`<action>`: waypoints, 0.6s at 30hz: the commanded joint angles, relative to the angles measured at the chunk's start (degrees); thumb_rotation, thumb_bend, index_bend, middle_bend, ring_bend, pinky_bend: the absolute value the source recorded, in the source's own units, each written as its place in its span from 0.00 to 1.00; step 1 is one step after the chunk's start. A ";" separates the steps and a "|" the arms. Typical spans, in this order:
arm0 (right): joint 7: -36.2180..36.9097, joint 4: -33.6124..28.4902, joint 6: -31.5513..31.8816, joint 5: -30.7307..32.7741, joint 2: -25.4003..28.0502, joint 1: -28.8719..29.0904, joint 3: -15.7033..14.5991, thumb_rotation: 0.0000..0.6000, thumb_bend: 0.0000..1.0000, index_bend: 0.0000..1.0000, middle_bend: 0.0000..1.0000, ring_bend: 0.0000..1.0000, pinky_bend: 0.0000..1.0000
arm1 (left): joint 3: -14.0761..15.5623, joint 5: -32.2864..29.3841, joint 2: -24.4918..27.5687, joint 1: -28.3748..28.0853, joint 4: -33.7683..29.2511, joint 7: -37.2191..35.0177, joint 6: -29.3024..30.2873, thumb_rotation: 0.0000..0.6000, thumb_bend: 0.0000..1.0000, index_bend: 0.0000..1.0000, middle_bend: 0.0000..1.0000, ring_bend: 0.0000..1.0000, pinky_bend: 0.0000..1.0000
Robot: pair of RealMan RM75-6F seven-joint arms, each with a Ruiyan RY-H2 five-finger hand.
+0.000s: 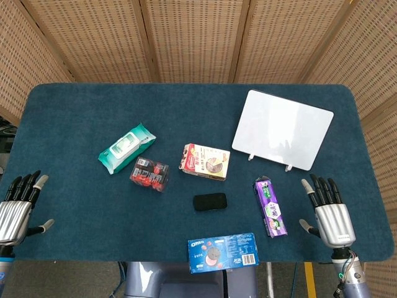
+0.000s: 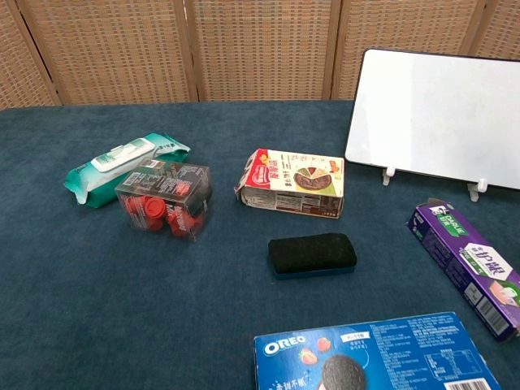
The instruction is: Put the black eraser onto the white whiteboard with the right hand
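— Black eraser lies flat near the table's front, between the cookie box and snack carton; whiteboard back right.

— My right hand is empty, fingers spread; I'd cross the purple box high, then grasp the eraser's long sides.

Oreo box cut off below

One eraser, one whiteboard — five packages (two hands).
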 commanded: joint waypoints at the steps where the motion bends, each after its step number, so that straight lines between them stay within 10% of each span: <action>1: -2.11 -2.23 -0.77 -0.15 0.30 0.41 0.14 1.00 0.05 0.00 0.00 0.00 0.00 | 0.06 0.20 0.18 0.12 -0.15 -0.17 0.25 1.00 0.14 0.00 0.00 0.00 0.00; 18: -21.68 -21.92 -10.99 8.27 1.15 6.34 4.23 1.00 0.10 0.17 0.00 0.00 0.00 | 0.50 0.95 0.47 0.11 -0.55 -0.91 0.08 1.00 0.14 0.00 0.00 0.00 0.00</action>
